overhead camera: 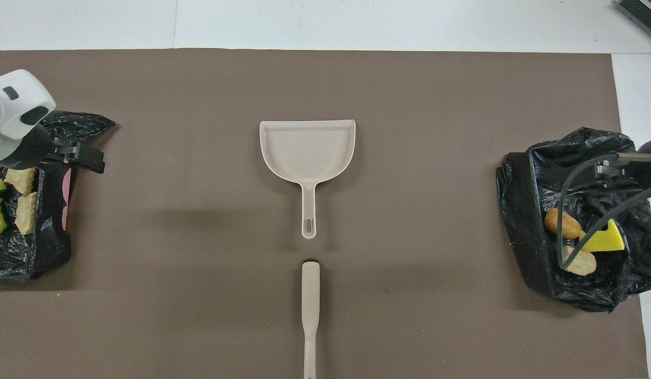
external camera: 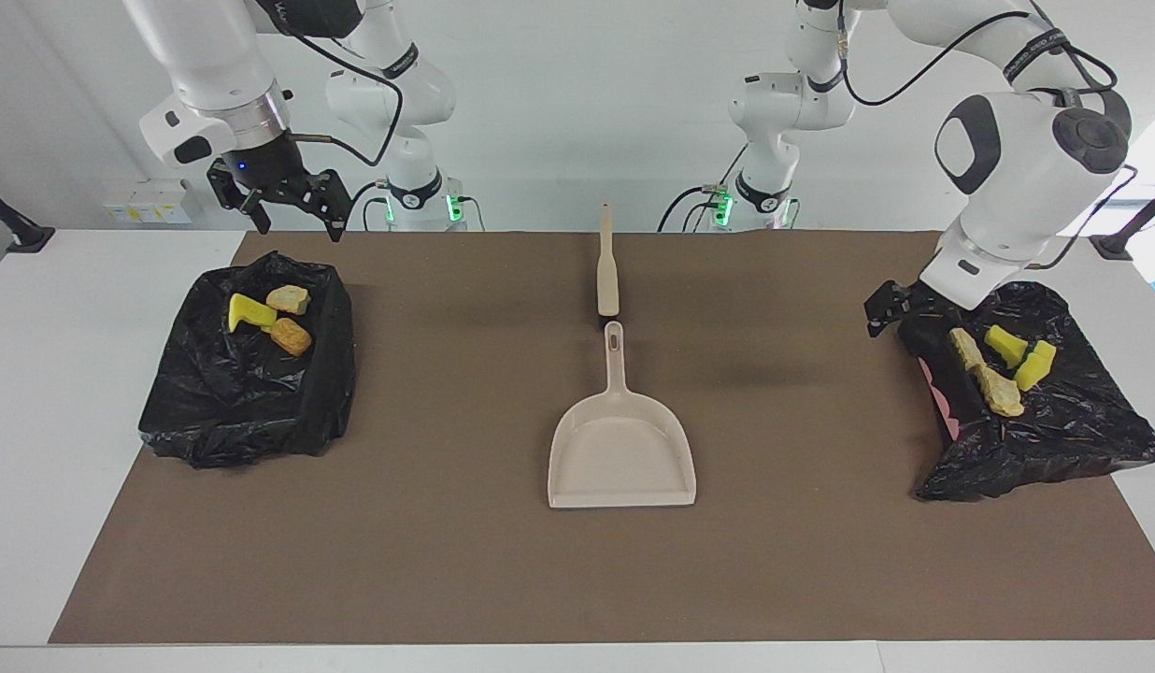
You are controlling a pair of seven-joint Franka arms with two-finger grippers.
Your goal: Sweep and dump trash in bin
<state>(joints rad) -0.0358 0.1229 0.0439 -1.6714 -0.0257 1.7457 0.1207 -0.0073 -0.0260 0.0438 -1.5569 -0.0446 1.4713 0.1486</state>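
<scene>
Brown-matted tabletop (external camera: 447,561), beige plastic dustpan (external camera: 622,456) centred, yellow and tan trash chunks (external camera: 269,318) in black-bagged bins (external camera: 250,393), left end effector (external camera: 891,308) and right end effector (external camera: 278,201) both spread apart, empty.

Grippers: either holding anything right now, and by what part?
Nothing held. The left gripper is open beside the bin at its end; the right gripper is open above the other bin. The dustpan lies untouched.
</scene>
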